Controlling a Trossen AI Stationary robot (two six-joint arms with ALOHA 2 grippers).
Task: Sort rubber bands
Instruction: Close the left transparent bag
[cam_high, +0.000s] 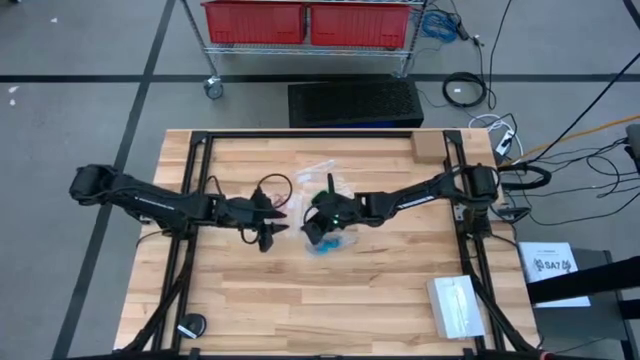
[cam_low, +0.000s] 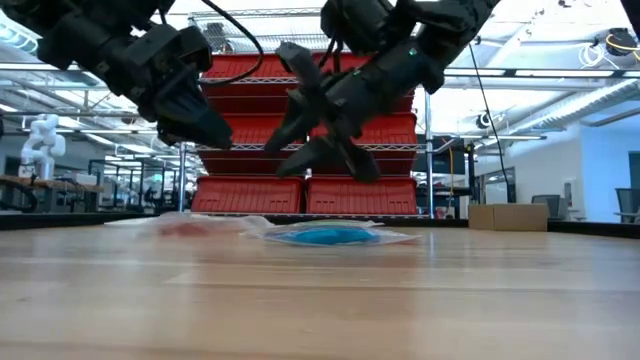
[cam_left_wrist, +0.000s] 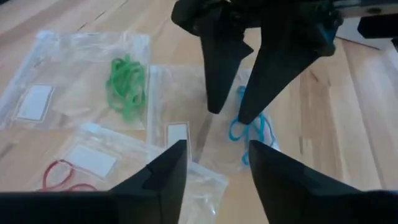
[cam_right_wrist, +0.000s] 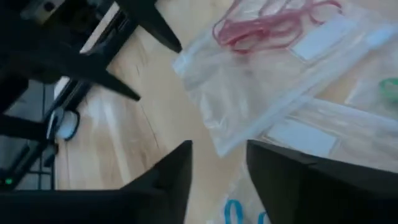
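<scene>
Green rubber bands (cam_left_wrist: 126, 86), blue rubber bands (cam_left_wrist: 252, 127), red rubber bands (cam_left_wrist: 60, 175), each in a clear bag (cam_left_wrist: 74, 68) with a white label. Table (cam_high: 330, 290) is light wood with planks, black frame rails. Both arms are black. Red bins (cam_high: 255, 20) on the cart behind, white box (cam_high: 458, 308) at the table corner.

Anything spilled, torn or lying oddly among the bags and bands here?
Nothing spilled or torn. The green rubber bands, red rubber bands and blue rubber bands each lie in a clear bag; the bags overlap untidily at mid-table.
</scene>
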